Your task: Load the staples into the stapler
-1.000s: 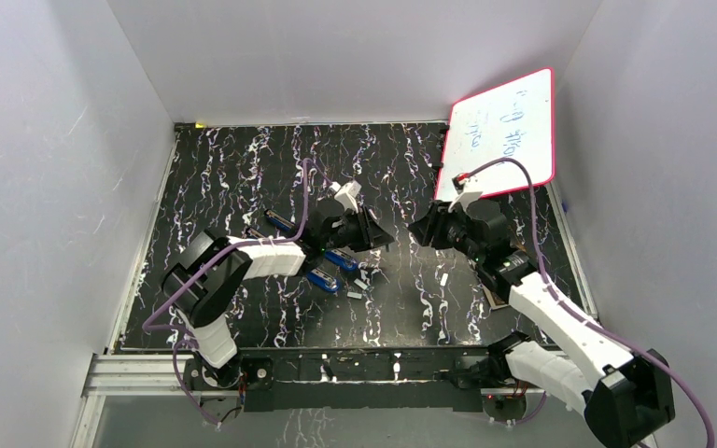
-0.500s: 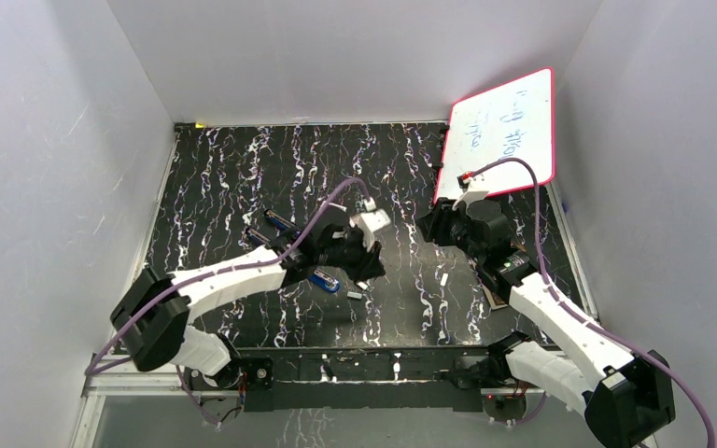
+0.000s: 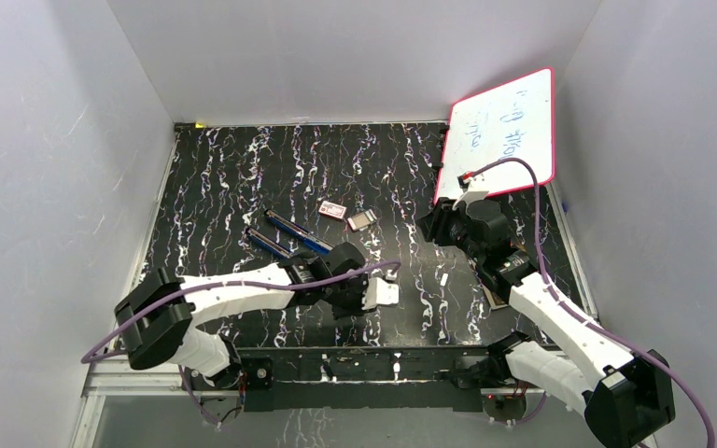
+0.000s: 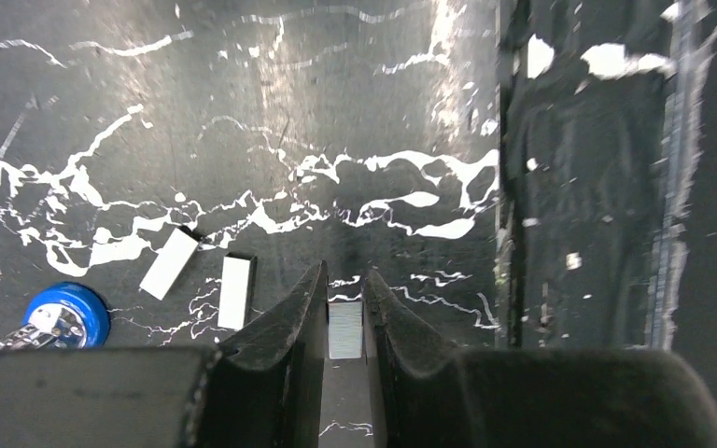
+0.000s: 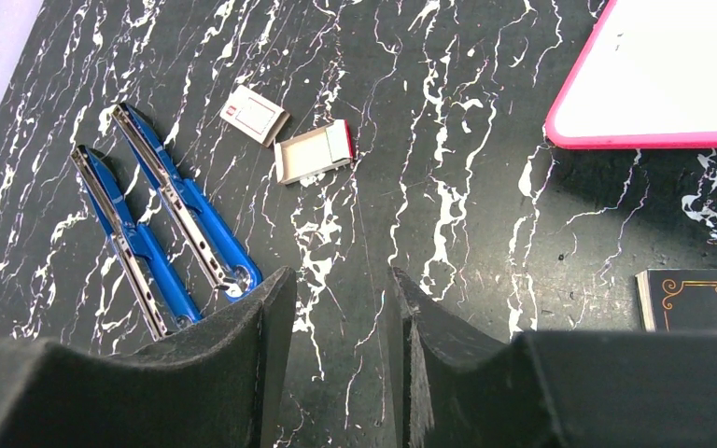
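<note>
Staples are seen as three short silvery-grey metal strips near the front middle of the black, white-veined bench [image 3: 224, 168]. One strip of staples [image 4: 345, 329] is pinched between the left jaws, which are closed almost fully against its sides. Whether it is lifted off the bench cannot be told. A second strip [image 4: 235, 292] and a third strip [image 4: 169, 263] lie flat just beside it, close together but not touching. A rounded blue stapler end [image 4: 65, 315] is seen near them.

Two long blue staplers with silvery metal channels are laid open side by side, left of centre. In the right wrist view these are the left stapler [image 5: 126, 238] and the right stapler [image 5: 182, 205].

The right jaws are held about half open above the bench, right of centre, with nothing between them. Beyond them lie a small red-and-white box sleeve [image 5: 254, 116] and an open box tray [image 5: 313, 151], near each other. A pink-rimmed whiteboard [image 3: 499, 131] is propped at the right rear corner. A dark card with gold scrollwork [image 5: 700, 299] lies at the right.
</note>
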`<action>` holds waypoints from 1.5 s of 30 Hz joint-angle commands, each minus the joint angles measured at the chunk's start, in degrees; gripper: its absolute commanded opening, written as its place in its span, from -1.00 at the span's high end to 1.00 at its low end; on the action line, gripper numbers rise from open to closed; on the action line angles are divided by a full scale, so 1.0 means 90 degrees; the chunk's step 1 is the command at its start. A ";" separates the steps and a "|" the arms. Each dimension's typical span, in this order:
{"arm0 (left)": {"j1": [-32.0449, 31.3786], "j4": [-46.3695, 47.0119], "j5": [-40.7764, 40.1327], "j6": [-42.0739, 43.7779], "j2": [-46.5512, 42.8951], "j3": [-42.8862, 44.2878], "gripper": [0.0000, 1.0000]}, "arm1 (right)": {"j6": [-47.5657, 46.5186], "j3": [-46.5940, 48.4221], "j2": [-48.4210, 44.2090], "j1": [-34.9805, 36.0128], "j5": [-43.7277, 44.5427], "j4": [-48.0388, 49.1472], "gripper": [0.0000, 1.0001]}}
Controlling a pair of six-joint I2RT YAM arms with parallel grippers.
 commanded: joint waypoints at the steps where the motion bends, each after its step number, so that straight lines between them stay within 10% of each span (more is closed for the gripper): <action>1: -0.0095 -0.0358 -0.0429 0.0769 0.0330 0.0038 0.99 | 0.0007 0.0088 -0.0080 -0.0018 0.0072 0.0251 0.06; 21: -0.0107 0.0005 -0.0531 0.1233 0.1163 0.0331 0.92 | -0.0090 0.0130 -0.0024 -0.0021 0.0051 0.0077 0.07; 32: -0.0108 0.0070 -0.0593 0.1145 0.1107 0.0305 0.24 | 0.0046 0.0125 -0.0038 -0.0018 0.0491 -0.0035 -0.05; 45: 0.0049 0.2052 -0.1246 -0.0196 -0.0232 -0.0246 0.04 | 0.1028 0.0010 0.0052 0.0000 0.2622 -0.1188 -0.10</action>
